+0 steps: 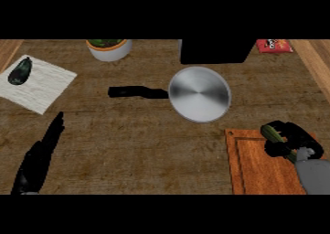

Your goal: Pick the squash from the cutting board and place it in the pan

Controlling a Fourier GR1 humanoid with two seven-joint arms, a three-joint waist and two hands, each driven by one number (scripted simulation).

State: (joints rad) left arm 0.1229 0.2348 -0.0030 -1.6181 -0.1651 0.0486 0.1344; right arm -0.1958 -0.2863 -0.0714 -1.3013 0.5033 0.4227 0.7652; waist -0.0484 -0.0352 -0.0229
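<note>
We note the right hand (293, 139) curled round the dark green squash (269, 132) over the orange wooden cutting board (255, 169), left hand (38, 160) resting open, fingers straight.

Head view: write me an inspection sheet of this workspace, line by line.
Surface: brown wooden counter, paler wood strips at the left and right edges.
Job's things: squash, green, over the orange cutting board at lower right; pan, silver with a black handle pointing left, at centre with nothing in it.
Clutter: dark vegetable on a white cloth at upper left; white pot with greenery; black box; red packet at the top.
Hands: right hand curled round the squash; left hand open, resting at lower left.
Cables: nothing seen.
Surroundings: nothing seen beyond the counter.
</note>
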